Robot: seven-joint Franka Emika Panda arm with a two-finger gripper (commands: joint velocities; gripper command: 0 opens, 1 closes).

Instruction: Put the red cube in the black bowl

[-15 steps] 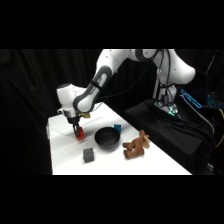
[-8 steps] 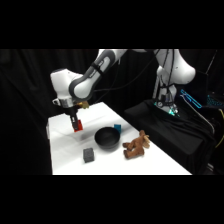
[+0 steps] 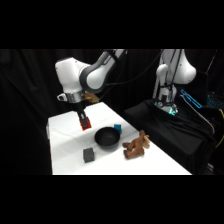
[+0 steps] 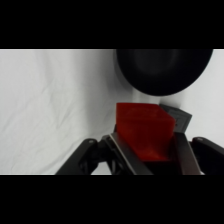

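Here, in the side view, the gripper point(image 3: 84, 122) is hanging above the white table point(image 3: 65, 150), to the picture's left of the black bowl point(image 3: 106, 138). Its jaws are clamping on the red cube point(image 3: 85, 124), which is showing as a small red patch at the fingertips, lifted clear of the table top. The bowl is sitting on the table with a small teal-blue cube point(image 3: 117, 128) just beside its far rim, a dark grey cube point(image 3: 89, 155) near its front, and a brown plush toy point(image 3: 136, 146) on its other side. The arm's upper part is running out past the picture's top, and the fingers themselves are too small to make out singly.

In the wrist view, the gripper point(image 4: 149, 145) is gripping the red cube point(image 4: 145, 131) between its two fingers point(image 4: 122, 156), one pressing on each side of it. The black bowl point(image 4: 162, 70) is lying beyond the cube, its upper part cut off by the picture's top. A grey corner point(image 4: 177, 119), probably the dark cube, is peeking out behind the red one, mostly hidden by it. The cube's lower part is sinking into the dark linkage at the bottom edge.
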